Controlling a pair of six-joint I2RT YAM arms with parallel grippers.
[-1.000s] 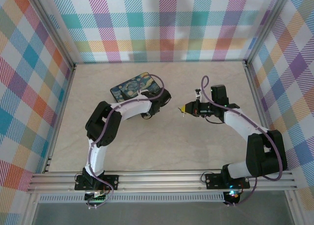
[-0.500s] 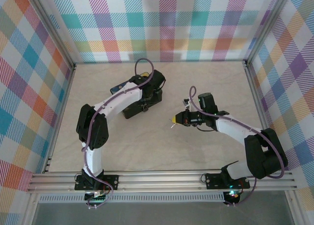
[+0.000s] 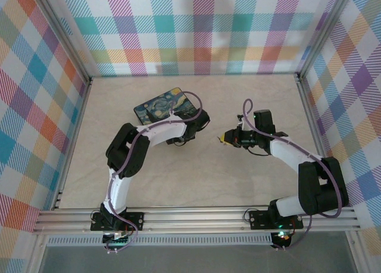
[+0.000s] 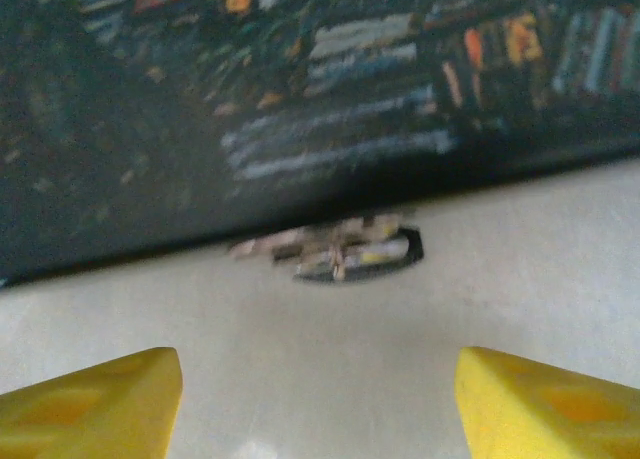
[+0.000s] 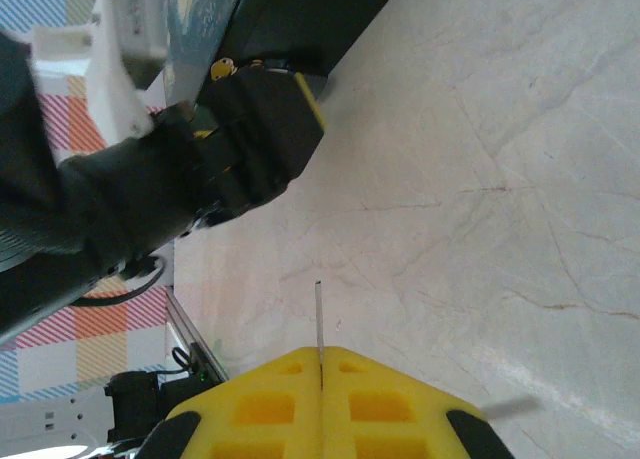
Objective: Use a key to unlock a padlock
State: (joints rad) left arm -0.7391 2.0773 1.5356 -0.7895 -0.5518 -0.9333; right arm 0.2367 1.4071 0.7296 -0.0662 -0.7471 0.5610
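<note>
Left gripper (image 4: 320, 391) is spread apart and empty. The padlock (image 4: 343, 253) lies ahead, against the box (image 4: 300, 99). The key (image 5: 319, 314) is pinched in the clenched right gripper (image 5: 321, 367). By a crooked approach, the padlock could be pushed away.

Just ahead of the left claw (image 4: 320, 394) the padlock (image 4: 340, 254) is a blur, its shackle and body impossible to tell apart.
</note>
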